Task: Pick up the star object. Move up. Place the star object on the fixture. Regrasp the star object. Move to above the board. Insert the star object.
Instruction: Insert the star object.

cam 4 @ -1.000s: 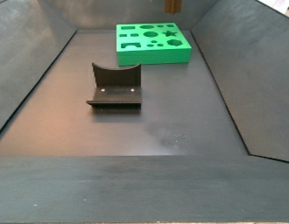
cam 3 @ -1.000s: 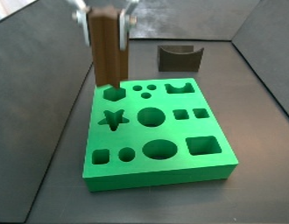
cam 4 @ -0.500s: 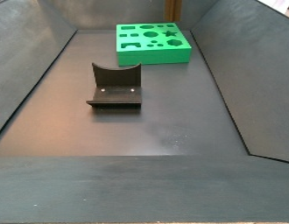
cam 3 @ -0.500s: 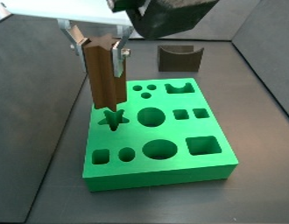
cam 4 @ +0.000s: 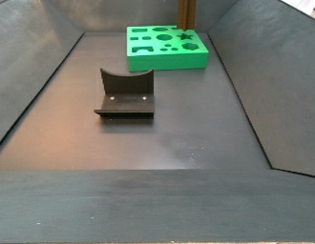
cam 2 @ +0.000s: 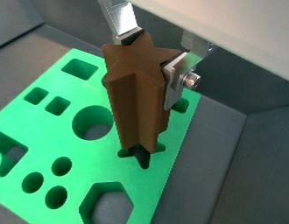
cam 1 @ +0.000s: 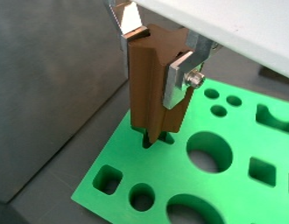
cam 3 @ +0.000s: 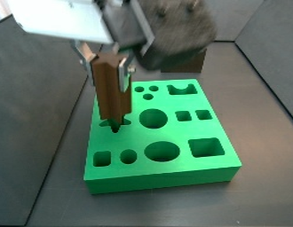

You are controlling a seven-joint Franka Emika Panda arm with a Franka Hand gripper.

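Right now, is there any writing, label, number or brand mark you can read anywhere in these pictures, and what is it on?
None: no readable text in any view.
The board is plain green, with only cut-outs.
The star object, held in the gripper with its lower end at the star hole, is bare wood colour.
The fixture is unmarked.

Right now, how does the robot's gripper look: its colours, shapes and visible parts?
The gripper has two flat silver metal finger plates, one fastened with a round silver screw. Above them sits a white housing, seen in a side view, with a dark bulky body behind it. No cables or markings are visible.
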